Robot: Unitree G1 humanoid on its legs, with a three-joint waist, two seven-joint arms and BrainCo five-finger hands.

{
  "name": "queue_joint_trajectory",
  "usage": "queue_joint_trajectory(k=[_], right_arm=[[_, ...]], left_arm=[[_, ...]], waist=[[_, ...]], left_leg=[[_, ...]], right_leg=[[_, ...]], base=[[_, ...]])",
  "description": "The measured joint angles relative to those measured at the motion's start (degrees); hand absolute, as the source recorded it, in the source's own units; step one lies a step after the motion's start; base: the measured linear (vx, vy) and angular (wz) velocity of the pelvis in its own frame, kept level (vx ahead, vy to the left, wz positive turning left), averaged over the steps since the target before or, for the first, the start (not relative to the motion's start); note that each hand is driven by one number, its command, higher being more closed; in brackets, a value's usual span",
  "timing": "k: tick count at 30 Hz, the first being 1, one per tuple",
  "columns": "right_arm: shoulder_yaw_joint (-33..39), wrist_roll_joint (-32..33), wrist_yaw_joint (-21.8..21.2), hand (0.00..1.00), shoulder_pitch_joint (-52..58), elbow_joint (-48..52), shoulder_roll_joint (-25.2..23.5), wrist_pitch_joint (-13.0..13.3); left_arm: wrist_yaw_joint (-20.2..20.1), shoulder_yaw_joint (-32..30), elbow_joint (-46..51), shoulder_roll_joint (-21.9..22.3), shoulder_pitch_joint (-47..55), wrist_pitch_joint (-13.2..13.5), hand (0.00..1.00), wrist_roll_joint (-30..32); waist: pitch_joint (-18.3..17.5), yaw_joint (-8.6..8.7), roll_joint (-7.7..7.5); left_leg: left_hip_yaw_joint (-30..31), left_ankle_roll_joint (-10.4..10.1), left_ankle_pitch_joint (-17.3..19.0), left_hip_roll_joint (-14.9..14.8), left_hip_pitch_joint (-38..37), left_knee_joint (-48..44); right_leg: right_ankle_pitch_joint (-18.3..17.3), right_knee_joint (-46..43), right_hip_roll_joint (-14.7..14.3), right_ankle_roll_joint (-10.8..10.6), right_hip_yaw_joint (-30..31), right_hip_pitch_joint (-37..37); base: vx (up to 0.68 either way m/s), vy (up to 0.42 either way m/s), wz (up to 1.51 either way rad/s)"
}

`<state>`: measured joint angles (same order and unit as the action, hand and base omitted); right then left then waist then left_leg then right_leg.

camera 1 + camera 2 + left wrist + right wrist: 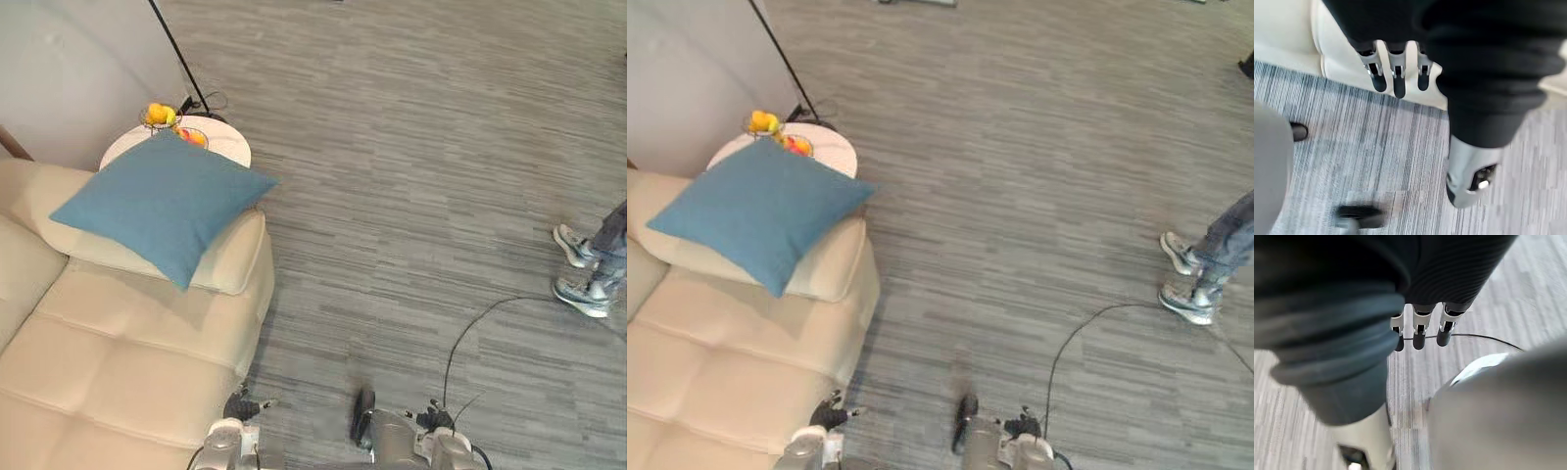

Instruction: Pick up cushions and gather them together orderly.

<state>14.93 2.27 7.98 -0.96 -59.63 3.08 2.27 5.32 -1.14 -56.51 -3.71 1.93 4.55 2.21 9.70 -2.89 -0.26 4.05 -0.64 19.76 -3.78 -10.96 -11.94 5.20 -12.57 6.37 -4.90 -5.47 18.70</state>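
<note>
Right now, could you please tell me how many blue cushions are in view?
1. The blue cushion lies on the armrest of the cream sofa, beside the round side table. More could lie beyond the frame.

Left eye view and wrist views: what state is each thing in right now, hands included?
Blue cushion: lying on the sofa armrest, not held.
Left hand: open, empty, by the sofa's edge.
Right hand: open, empty, over the floor.
Fruit bowl: upright on the round side table, holding yellow fruit.
</note>
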Motion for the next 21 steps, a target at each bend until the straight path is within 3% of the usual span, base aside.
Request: queue_joint_trajectory(k=[2, 4, 5, 7, 8, 11, 13, 14, 17, 20, 21], right_arm=[[0.1, -0.1, -0.1, 0.00, -1.0, -0.2, 1.6, 0.0], [0.0, 0.0, -0.1, 0.00, -1.1, -0.1, 1.5, -0.1], [-1.5, -0.1, 0.0, 0.00, -0.6, 0.1, 1.4, -0.2], [-2.2, 0.1, 0.0, 0.00, -1.0, -0.3, 1.2, -0.2], [-2.0, 0.2, 0.1, 0.00, -1.1, -0.1, 1.2, -0.1], [-1.6, 0.3, 0.8, 0.00, -1.4, 0.2, 1.4, 0.0], [-1.6, 0.3, 1.0, 0.00, -1.7, 0.2, 1.5, 0.0], [-1.6, 0.2, 1.0, 0.00, -1.0, 0.0, 1.5, -0.1], [-1.6, 0.2, 1.1, 0.00, -0.8, 0.0, -0.2, 0.0], [-1.6, 0.1, 1.0, 0.00, -1.3, -0.1, -0.9, -0.1], [-1.6, 0.0, 1.0, 0.00, -1.3, -0.1, -0.9, 0.0]], left_arm=[[0.2, -0.2, -0.9, 1.8, -0.3, 0.1, 0.00, 0.0], [0.3, -2.3, -1.0, 2.8, -0.3, 0.0, 0.00, 0.0], [0.3, -3.3, -0.3, 3.0, -0.6, 0.0, 0.00, 0.0], [0.3, -3.3, 0.8, 2.6, -0.7, 0.1, 0.00, 0.0], [0.2, -2.8, 1.4, 2.3, -0.7, 0.1, 0.00, 0.0], [0.1, -1.4, 2.5, 2.3, -0.8, 0.2, 0.00, 0.0], [0.1, -1.2, 2.4, 2.3, -1.0, 0.2, 0.00, 0.0], [0.0, -1.2, 2.3, 2.3, -1.0, 0.2, 0.00, 0.0], [0.0, -1.3, 1.9, 1.1, -1.2, 0.2, 0.00, 0.0], [-0.1, -1.8, 1.7, 0.5, -1.2, 0.1, 0.00, -0.1], [-0.2, -1.8, 1.1, 0.6, -0.9, 0.1, 0.00, -0.2]], waist=[[-0.5, -0.59, 3.45], [-0.2, -0.31, 4.42], [0.5, -0.66, 4.36], [1.0, -2.14, 4.49], [1.3, -2.16, 3.55], [1.3, -2.21, 3.47], [1.2, -2.33, 3.75], [1.1, -2.86, 3.71], [-0.2, -3.93, 0.76], [-0.4, -3.97, 0.01], [-0.5, -3.99, 0.29]], left_leg=[[4.2, -0.7, -0.2, -3.0, 3.6, -8.7], [5.5, -3.8, -2.9, -4.1, 8.6, -20.4], [4.0, -4.6, -7.8, -6.1, 15.9, -35.6], [-1.9, -3.6, -5.0, -8.1, 21.1, -43.2], [-4.8, -3.1, -3.8, -7.8, 23.2, -41.7], [-11.2, -1.9, -3.6, -4.4, 27.1, -24.1], [-16.0, -1.7, -8.1, -3.5, 27.3, -11.4], [-20.6, -0.2, -15.6, -3.7, 26.7, -5.7], [-25.5, 2.5, -16.6, -0.8, 24.8, -2.5], [-25.3, 4.7, -15.0, 1.1, 23.8, -3.4], [-24.6, 4.9, -13.9, 1.4, 21.8, -3.2]], right_leg=[[-7.1, -7.7, -1.7, 3.1, -3.2, 1.1], [-10.3, -9.3, -1.9, 4.4, -6.5, -1.1], [-12.1, -7.8, -3.0, 5.7, -8.7, -5.3], [-12.7, -4.5, -3.6, 6.7, -10.5, -11.2], [-12.7, -2.4, -3.3, 6.7, -11.5, -13.6], [-12.8, 3.0, -2.0, 6.0, -14.8, -19.1], [-13.6, 4.7, -1.7, 4.4, -17.0, -21.2], [-14.6, 5.3, -1.5, 3.0, -18.4, -23.1], [-14.3, 8.2, 0.8, 1.1, -19.3, -24.8], [-13.1, 6.7, 2.5, -0.6, -18.7, -26.4], [-13.2, 1.1, 3.4, -0.6, -18.5, -26.1]], base=[[0.47, -0.358, 0.54], [0.42, -0.324, 0.74], [0.47, -0.343, 0.76], [0.39, -0.221, 0.39], [0.33, -0.144, 0.44], [0.29, -0.052, 0.56], [0.28, 0.062, 0.62], [0.34, 0.117, 0.60], [0.37, 0.098, 0.35], [0.34, 0.115, 0.39], [0.28, 0.124, 0.39]])
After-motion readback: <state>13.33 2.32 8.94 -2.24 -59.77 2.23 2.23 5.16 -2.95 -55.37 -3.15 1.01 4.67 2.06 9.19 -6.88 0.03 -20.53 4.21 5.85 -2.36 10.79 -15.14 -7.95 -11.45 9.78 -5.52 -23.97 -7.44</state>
